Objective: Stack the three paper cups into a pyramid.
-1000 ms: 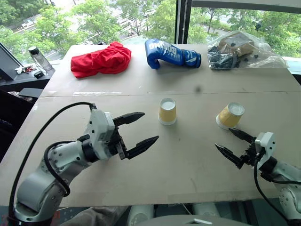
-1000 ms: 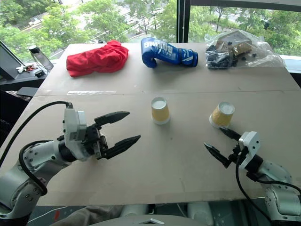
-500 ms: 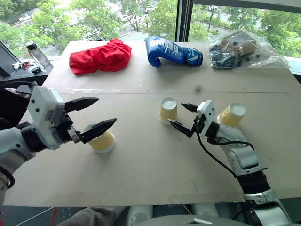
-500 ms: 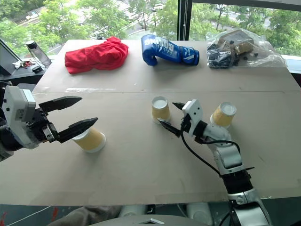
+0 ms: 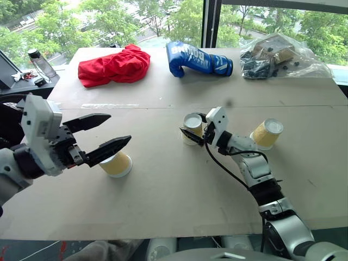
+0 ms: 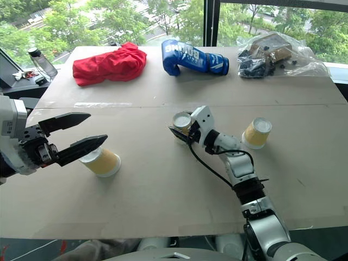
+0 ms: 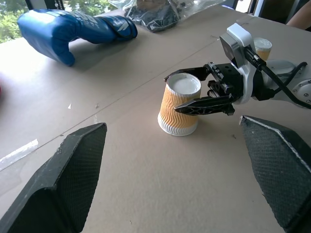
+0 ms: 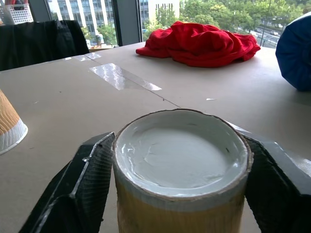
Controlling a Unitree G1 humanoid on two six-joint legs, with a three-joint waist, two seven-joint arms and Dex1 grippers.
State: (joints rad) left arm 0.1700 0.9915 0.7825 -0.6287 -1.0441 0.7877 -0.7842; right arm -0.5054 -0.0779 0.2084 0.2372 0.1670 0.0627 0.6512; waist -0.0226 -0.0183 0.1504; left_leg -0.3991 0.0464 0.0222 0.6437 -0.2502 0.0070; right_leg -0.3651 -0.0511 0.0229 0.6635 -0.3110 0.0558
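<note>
The blue boxing glove [image 5: 197, 60] at the far edge of the counter [image 5: 163, 201] bears white lettering, too small to read. The right tool [image 5: 192, 128] clasps the middle paper cup [image 7: 180, 108], upside down. The left tool [image 5: 106, 133] hangs wide apart above the left cup [image 5: 117, 164]. The right cup [image 5: 267, 133] stands alone. The right wrist view shows the fingers [image 8: 80, 191] pressed against the cup's sides.
</note>
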